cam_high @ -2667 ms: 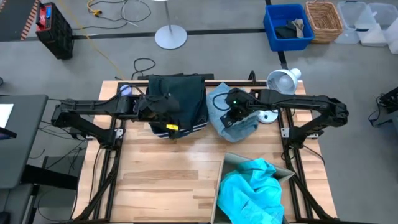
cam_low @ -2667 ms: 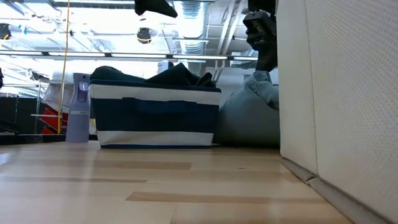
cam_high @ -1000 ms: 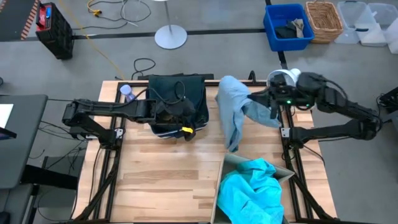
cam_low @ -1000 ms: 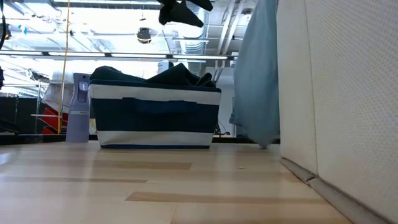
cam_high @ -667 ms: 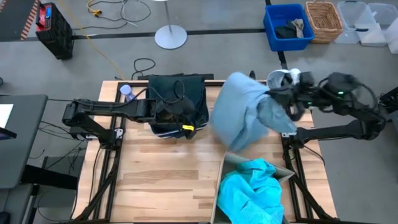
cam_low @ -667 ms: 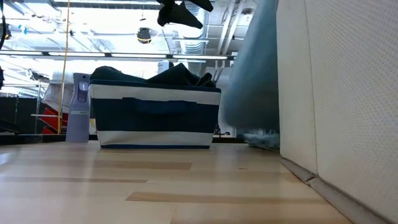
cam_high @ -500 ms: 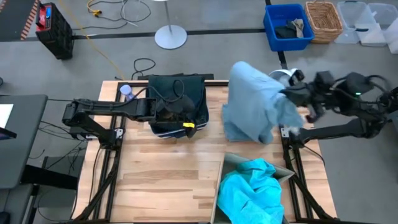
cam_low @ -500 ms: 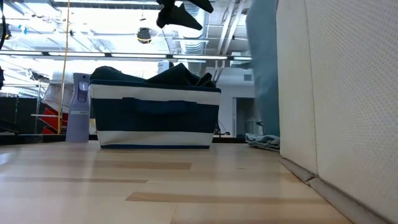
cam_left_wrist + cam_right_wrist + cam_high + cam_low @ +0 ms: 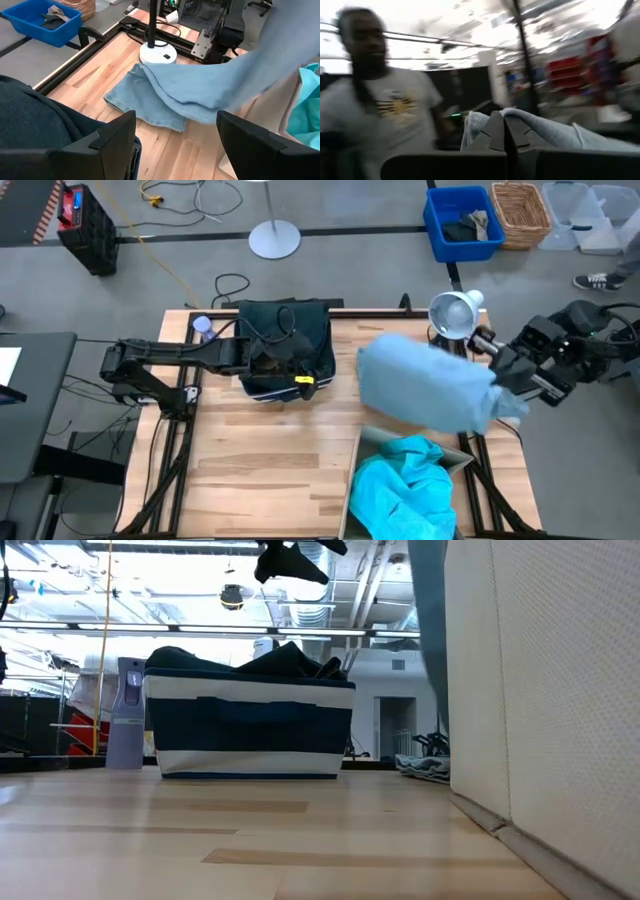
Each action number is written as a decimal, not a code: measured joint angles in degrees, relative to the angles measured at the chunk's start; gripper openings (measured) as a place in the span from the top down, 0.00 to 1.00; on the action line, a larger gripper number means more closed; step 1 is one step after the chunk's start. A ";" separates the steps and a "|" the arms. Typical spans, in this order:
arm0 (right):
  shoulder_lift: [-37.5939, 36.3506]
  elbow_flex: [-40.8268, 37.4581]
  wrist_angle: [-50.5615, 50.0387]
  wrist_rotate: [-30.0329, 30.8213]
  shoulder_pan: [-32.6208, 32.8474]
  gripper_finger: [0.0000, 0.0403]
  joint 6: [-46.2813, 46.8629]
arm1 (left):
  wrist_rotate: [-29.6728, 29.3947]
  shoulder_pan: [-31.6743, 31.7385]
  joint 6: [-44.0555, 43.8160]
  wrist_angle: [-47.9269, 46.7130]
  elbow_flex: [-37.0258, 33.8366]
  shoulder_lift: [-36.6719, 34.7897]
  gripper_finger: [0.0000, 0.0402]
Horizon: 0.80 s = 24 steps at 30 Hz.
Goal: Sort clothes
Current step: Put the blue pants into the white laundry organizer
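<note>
Fingers (image 9: pixel 496 131) of my right gripper (image 9: pixel 497 363) are pinching together on soft pale grey-blue denim (image 9: pixel 425 388), which I'm seeing billowing above the table's right edge. My left gripper (image 9: pixel 175 137) is hanging spread wide over the striped bin (image 9: pixel 287 345) near the far edge.

**Open near-left, crowded far and right**

The bare table (image 9: pixel 270 470) near the front-left is left open — a gripper could pass freely there. The far side is blocked by the bin (image 9: pixel 287 345), with the left gripper (image 9: pixel 290 370) spread wide over it. The right half is spanned by the grey-blue garment (image 9: pixel 425 385) hung from the clamped right gripper (image 9: pixel 500 370) — the beige box (image 9: pixel 352 480) walls off the front-right corner.
</note>
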 joint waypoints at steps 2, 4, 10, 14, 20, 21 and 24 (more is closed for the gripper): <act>1.64 0.00 -0.25 -1.30 2.69 1.00 3.52 | 0.02 0.00 0.15 0.24 0.00 0.00 0.32; 3.72 0.00 -0.70 -1.40 5.60 1.00 6.47 | 0.02 0.07 0.21 0.24 0.00 0.00 0.32; 12.17 -0.02 -2.38 -1.77 15.21 1.00 16.50 | 0.07 0.47 0.23 0.22 0.00 0.00 0.32; 18.65 -0.02 -2.81 -3.62 19.93 1.00 22.22 | 0.09 0.80 0.24 0.18 0.00 0.00 0.32; 26.78 -0.02 -9.63 -4.04 22.20 1.00 34.27 | 0.13 0.92 1.47 0.11 0.00 0.00 0.32; 28.19 -0.02 -10.41 -3.85 22.36 1.00 36.38 | 0.13 0.92 1.45 0.09 0.00 0.00 0.32; 32.42 -0.01 -11.67 -3.55 23.19 0.99 41.35 | 0.15 0.72 0.75 0.09 0.00 0.00 0.32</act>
